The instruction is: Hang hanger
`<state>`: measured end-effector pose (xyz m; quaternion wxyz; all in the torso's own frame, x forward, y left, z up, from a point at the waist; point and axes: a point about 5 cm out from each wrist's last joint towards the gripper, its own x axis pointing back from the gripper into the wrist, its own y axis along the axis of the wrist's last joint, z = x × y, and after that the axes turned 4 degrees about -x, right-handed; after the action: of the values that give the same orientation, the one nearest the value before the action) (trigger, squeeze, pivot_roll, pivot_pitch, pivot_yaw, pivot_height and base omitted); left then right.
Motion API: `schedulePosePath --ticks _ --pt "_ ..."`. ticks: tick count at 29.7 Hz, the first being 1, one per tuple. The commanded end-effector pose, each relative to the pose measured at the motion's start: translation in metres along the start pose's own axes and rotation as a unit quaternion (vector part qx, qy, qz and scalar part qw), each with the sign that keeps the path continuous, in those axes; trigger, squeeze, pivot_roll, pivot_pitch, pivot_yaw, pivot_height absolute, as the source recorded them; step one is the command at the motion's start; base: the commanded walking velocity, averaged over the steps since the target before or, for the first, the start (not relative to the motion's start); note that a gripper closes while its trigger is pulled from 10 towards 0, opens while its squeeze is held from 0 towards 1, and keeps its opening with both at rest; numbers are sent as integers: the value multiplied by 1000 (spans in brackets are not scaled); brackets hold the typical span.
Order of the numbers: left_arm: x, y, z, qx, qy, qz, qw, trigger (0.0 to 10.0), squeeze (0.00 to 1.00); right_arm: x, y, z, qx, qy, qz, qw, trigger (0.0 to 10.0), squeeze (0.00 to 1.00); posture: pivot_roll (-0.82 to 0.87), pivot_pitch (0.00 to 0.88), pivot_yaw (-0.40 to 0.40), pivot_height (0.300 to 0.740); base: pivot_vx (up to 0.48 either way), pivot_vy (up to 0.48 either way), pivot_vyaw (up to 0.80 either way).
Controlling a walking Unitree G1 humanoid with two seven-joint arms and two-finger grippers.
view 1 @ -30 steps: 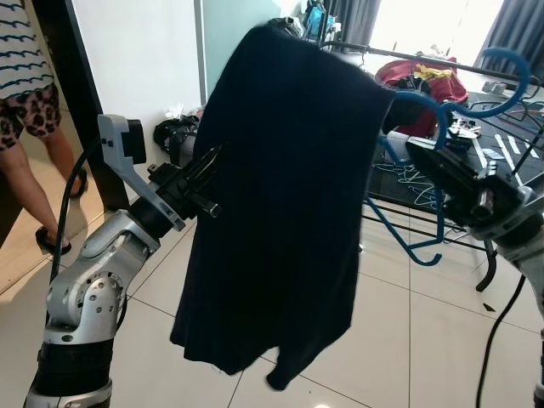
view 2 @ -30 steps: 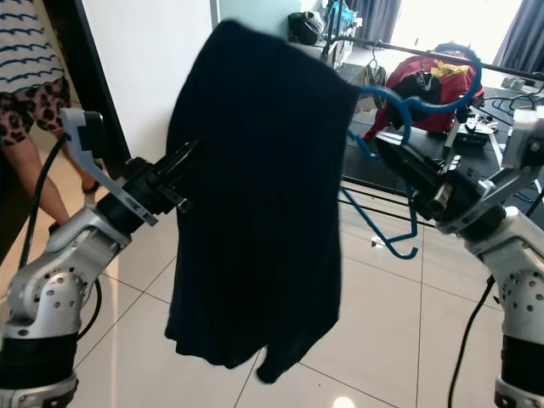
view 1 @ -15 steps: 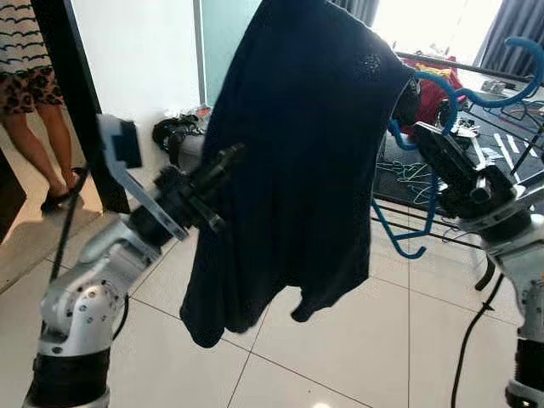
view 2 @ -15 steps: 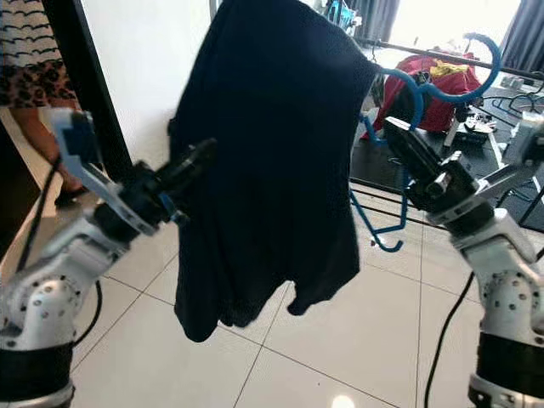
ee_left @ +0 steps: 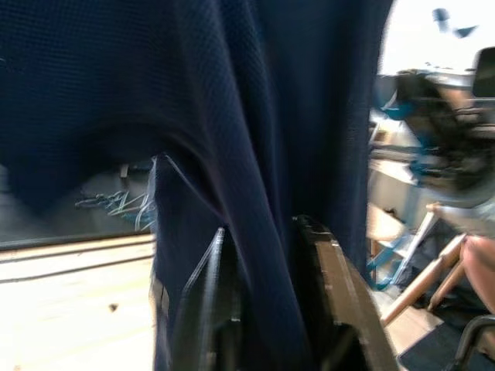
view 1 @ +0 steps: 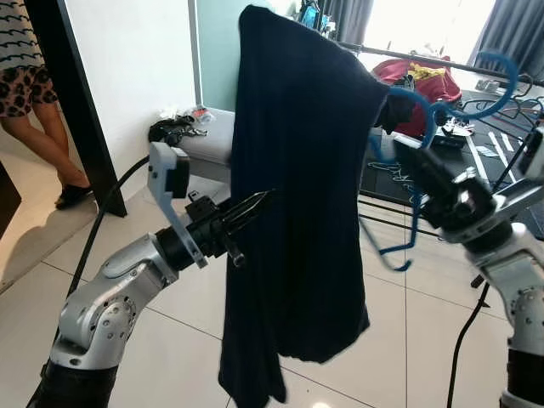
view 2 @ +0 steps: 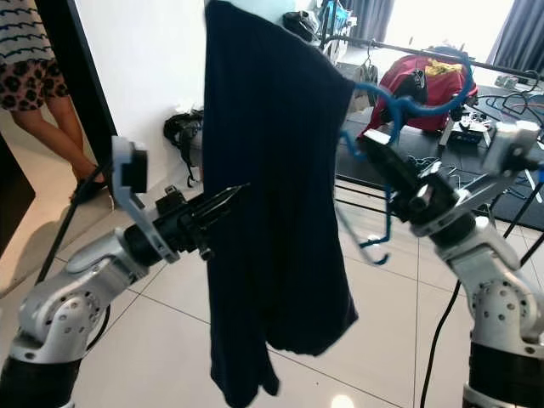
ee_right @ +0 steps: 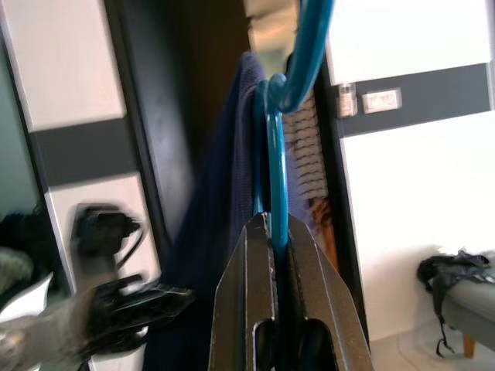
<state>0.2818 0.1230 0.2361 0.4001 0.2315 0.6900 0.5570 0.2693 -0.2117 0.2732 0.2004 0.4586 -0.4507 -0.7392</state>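
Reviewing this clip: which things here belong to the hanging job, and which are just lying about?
In the job:
blue plastic hanger, in right gripper
dark navy garment, next to left gripper

Lying about:
red bag
black bag

Room: tiled interior, daylit.
Floor (view 1: pixel 170 340) of large pale glossy tiles; white wall (view 1: pixel 127 68) with black door frame (view 1: pixel 72 102); bright window (view 1: pixel 425 21) with dark curtains (view 1: pixel 510 30); red bag (view 1: pixel 425 81) on a dark surface; a person's legs (view 1: pixel 47 127) by the doorway.
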Motion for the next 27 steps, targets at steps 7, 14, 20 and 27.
schedulePosePath --ticks 7,14,20,27 --pt "19 18 14 -72 -18 35 997 10000 1000 4 4 15 9 61 50 997 10000 0 48 0 -65 740 0 0 0" --pt "46 53 32 -154 -44 81 984 10000 1000 14 2 11 21 60 99 993 10000 0 55 0 -66 740 0 0 0" --pt "66 76 37 -218 -85 158 959 10000 1000 21 3 0 31 34 118 992 10000 0 56 0 -66 740 0 0 0" --pt "83 65 30 -242 -166 326 899 10000 1000 22 -15 -9 21 25 150 988 10000 0 59 0 -63 740 0 0 0"
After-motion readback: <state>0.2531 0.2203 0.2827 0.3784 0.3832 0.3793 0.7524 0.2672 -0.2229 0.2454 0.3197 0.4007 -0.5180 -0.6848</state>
